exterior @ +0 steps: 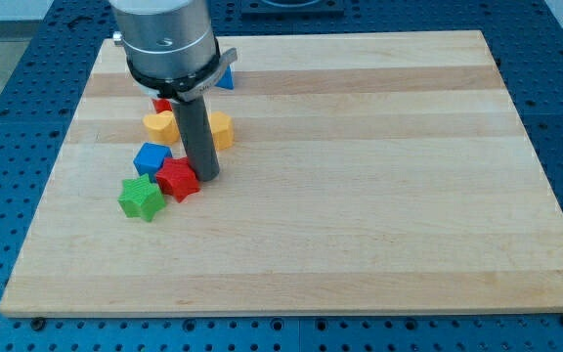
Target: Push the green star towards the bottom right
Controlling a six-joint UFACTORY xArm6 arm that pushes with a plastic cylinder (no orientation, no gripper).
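The green star (141, 198) lay flat on the bench (360, 196) — no clear long axis; my tip (206, 176) touched the red block (178, 181) — no pincer here.

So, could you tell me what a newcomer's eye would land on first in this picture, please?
First, the big silver arm head at the view's top left, its dark rod dropping to my tip, right beside the red block. Then the bright cluster there: the green star lowest and leftmost, a blue block above it, and two yellow blocks flanking the rod. The wooden board stretches to the view's right.
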